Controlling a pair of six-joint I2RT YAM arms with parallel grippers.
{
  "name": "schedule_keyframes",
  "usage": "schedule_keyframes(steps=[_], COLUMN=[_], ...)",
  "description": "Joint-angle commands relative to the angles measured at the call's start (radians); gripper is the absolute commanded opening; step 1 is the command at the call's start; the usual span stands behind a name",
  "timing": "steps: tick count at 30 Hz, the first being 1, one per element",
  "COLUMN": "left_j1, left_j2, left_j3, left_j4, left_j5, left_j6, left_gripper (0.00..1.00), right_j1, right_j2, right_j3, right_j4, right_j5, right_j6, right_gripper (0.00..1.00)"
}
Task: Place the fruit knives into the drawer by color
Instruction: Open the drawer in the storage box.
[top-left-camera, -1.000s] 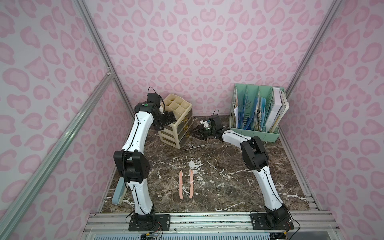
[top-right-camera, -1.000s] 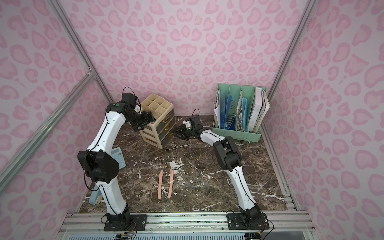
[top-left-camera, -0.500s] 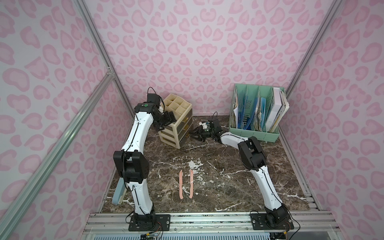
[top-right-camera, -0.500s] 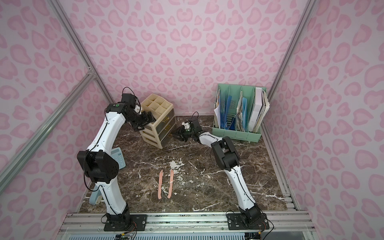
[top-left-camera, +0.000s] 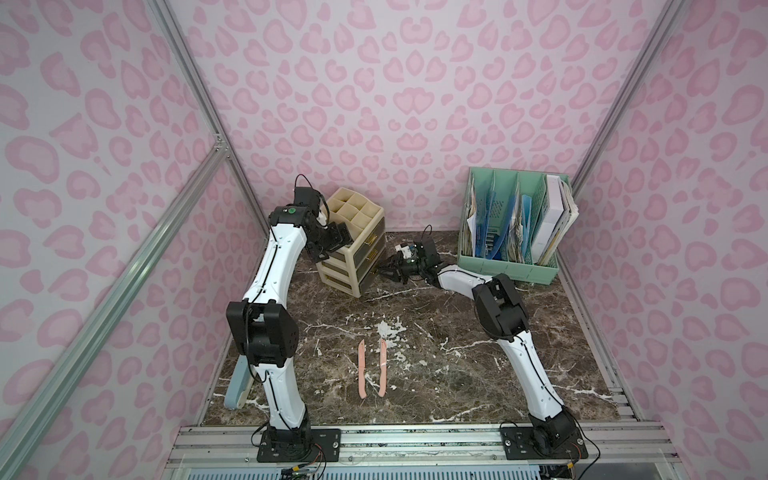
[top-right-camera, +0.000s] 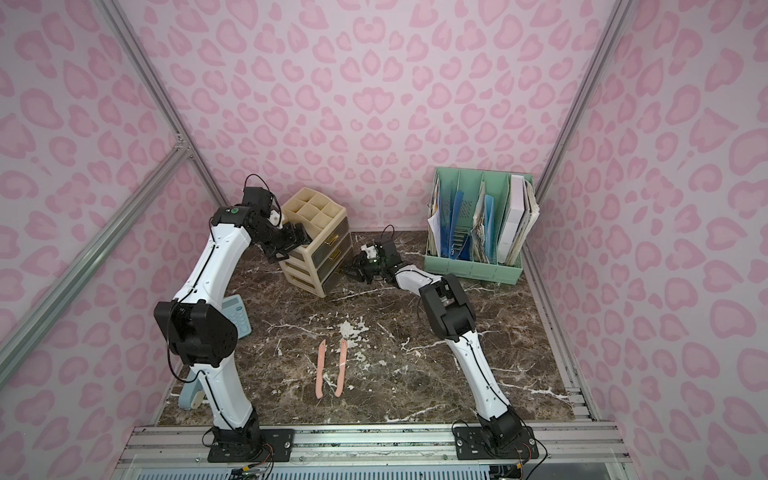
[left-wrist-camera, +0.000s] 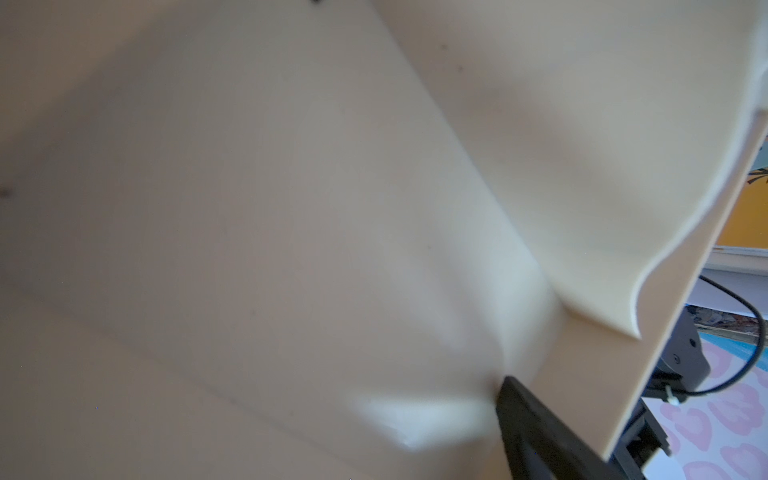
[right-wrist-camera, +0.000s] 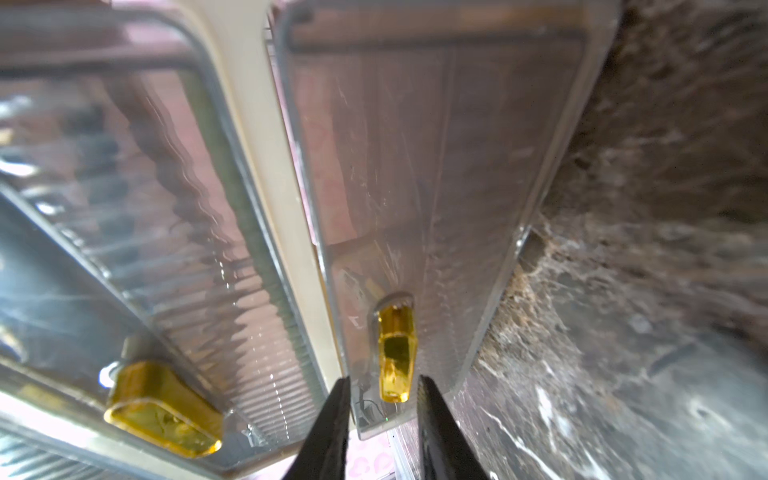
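Marble tabletop (right-wrist-camera: 623, 291): wrist view alone shows right gripper (right-wrist-camera: 383, 378) parted astride drawer handle (right-wrist-camera: 397, 349); left gripper (top-left-camera: 330, 245) unreadable.

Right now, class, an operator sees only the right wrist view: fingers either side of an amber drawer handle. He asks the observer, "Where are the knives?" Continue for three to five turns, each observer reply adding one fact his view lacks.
Observer: The pink knives lie side by side on the marble table, towards its front edge, well forward of the right gripper.
Operator: What is the other arm doing?
Observer: The left gripper, jaws wide, is against the side wall of the cream organizer.
Operator: Anything near my forearm?
Observer: A green file rack stands behind it, by the back wall.
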Motion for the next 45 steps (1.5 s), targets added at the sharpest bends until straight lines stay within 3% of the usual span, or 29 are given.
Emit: schedule_keyframes(steps=[1,16,31,45], left_j1=[0.002,0.002,0.006,0.014], left_j2=[-0.006,-0.001,0.002,0.003], left_j3=[-0.005,-0.006,-0.006,-0.005], left_j4=[-0.035,-0.031,-0.029,-0.026], left_j5=[-0.02,-0.014,-0.007,-0.002], left_j6=[0.002,0.0,-0.003,-0.006], left_gripper=[0.91,0.91,0.91,0.91], right_j1=[0.001,0.005,0.0,-0.023], right_j2=[0.013,0.043,0.06,-0.035], right_j3=[0.023,0.05,0.084,-0.078], right_j4=[0.021,0.016,-0.008,0.031], right_j5=[-0.012,-0.015,-0.019,-0.018], right_j6=[0.007,0.015,0.004,-0.023], right_gripper=[0.29,0.21,0.04,0.02])
